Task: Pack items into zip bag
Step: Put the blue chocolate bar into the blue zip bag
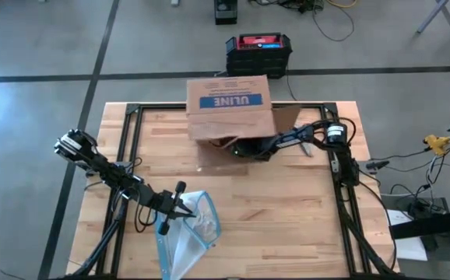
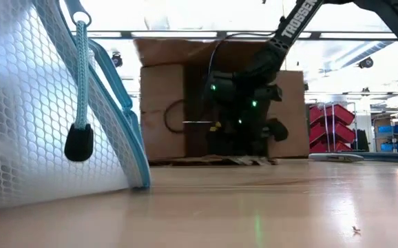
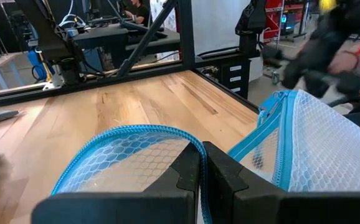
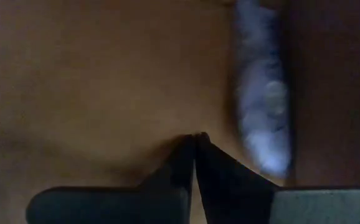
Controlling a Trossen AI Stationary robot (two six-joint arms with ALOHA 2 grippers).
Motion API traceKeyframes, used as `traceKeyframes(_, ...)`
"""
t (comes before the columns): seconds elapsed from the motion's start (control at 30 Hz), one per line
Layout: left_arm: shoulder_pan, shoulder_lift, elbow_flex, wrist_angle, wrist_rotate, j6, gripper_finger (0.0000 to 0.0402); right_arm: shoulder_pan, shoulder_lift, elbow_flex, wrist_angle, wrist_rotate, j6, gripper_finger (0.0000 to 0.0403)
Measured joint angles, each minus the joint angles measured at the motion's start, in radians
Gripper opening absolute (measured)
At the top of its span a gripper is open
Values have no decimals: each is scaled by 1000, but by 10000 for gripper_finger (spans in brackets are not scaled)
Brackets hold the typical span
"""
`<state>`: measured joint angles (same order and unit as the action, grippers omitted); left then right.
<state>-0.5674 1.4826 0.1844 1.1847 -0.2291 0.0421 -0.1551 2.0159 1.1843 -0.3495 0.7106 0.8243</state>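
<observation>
1. At the table's near left, the left gripper (image 1: 180, 204) is pinched fully closed on the blue zip edge of the zip bag (image 1: 186, 237), holding its mouth up off the butcher-block table (image 1: 287, 210); the bag lies toward the front edge, its body trailing away from the fingers

2. Seen close from the left wrist, the bag (image 3: 329, 149) is clear film backed with white honeycomb mesh and bordered by a woven blue zipper tape; a dark pull tab (image 2: 79, 142) hangs on a blue cord in the low view

3. Light, limp and probably slick, the bag would likely collapse if released; the stiffer zip strip looks the soundest place to hold, with the mouth kept spread for loading

4. At centre rear stands a brown ULINE cardboard box (image 1: 229, 105), rigid and matte, lying on its side with its flaps open toward the table

5. Farther right, the right gripper (image 1: 244, 149) reaches into the box mouth, fingers closed tip to tip; its wrist view shows brown card and a pale blurred item (image 4: 261, 106) beside the fingers, apparently not gripped

6. Other items cannot be made out
</observation>
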Motion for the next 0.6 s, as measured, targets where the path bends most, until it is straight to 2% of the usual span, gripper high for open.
traceKeyframes(0.1, 0, 0, 0, -5, -7, 1, 0, 84, -51, 3, 3, -13, -94, 0)
traceKeyframes(0.17, 0, 0, 0, -5, -8, 1, 0, 119, -82, 2, 5, 49, -119, 0)
traceKeyframes(0.27, 0, 0, 0, -3, -13, -2, 0, 130, -102, -1, 2, 137, -54, 0)
traceKeyframes(0.43, 0, 0, 0, -3, -14, -7, 0, 91, -78, -5, -3, 186, 73, 0)
traceKeyframes(0.6, 0, 0, 0, -3, -14, -10, 0, -9, -7, -8, -4, 197, 152, 0)
